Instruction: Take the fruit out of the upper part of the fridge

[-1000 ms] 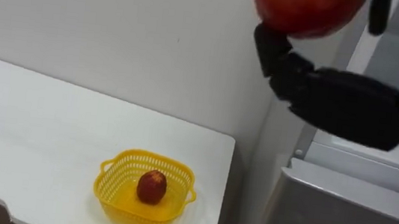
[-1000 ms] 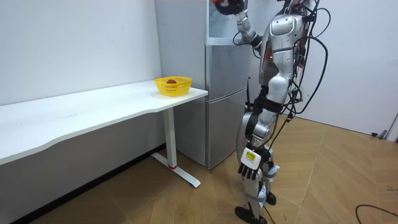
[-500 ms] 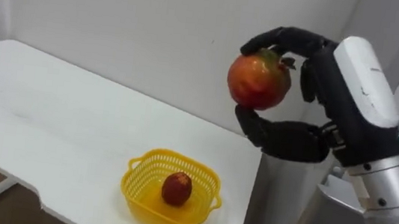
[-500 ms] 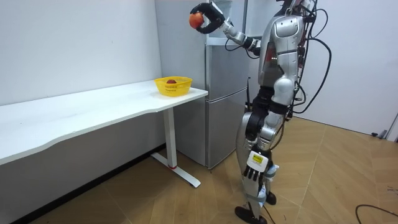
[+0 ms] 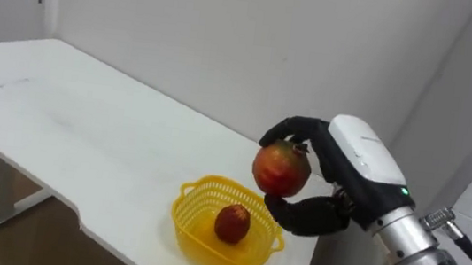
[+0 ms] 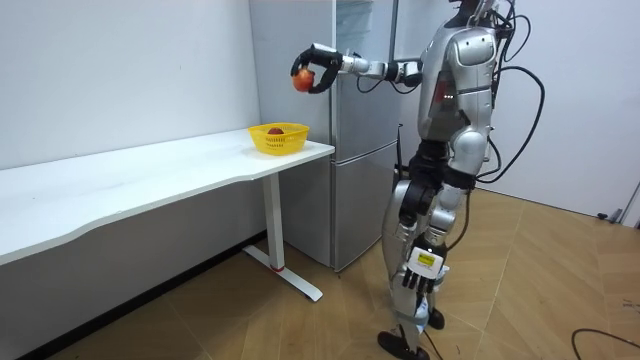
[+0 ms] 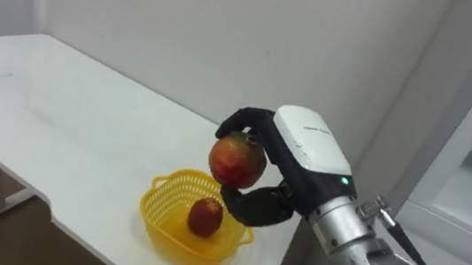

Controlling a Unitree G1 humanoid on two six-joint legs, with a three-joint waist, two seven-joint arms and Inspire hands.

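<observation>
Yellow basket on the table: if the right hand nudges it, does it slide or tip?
Likely slides: the yellow basket looks like thin openwork plastic, so light, on a smooth white table. Tipping seems less likely: it is low and wide, and the red fruit inside weighs it down.

Red fruit [image 5: 282, 169] — yellow basket [image 5: 193, 235], seemingly latticed.
</observation>
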